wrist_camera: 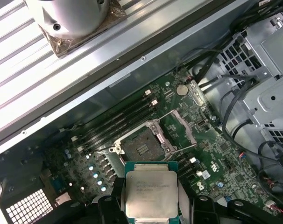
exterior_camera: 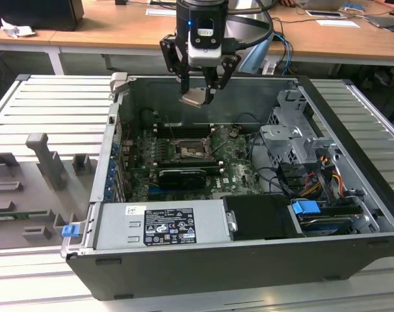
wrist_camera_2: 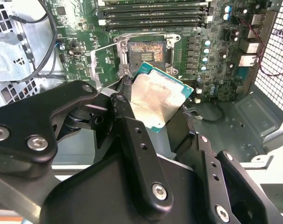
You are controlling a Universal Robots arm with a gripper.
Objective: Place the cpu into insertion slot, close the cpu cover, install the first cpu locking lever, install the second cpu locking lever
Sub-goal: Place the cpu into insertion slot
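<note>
My gripper (exterior_camera: 197, 96) hangs above the open computer case, shut on the cpu (exterior_camera: 192, 99), a flat square chip with a dull metal face. Both wrist views show the cpu (wrist_camera_2: 155, 100) (wrist_camera: 151, 193) pinched by its edges between the black fingers (wrist_camera_2: 127, 121) (wrist_camera: 114, 201). Below it, the insertion slot (exterior_camera: 187, 151) (wrist_camera_2: 146, 52) (wrist_camera: 140, 148) lies uncovered on the green board, with its contacts showing. The cpu cover (wrist_camera_2: 103, 59) (wrist_camera: 182, 128) stands swung open at one side of the slot. In the exterior view the chip sits well above the slot.
A grey power supply box (exterior_camera: 161, 224) fills the case's near side, with a black card (exterior_camera: 181, 175) between it and the slot. Memory slots (exterior_camera: 184, 125) run behind the slot. A drive cage (exterior_camera: 291, 140) with cables stands on the exterior view's right. Grey fixtures (exterior_camera: 44, 162) sit on the exterior view's left.
</note>
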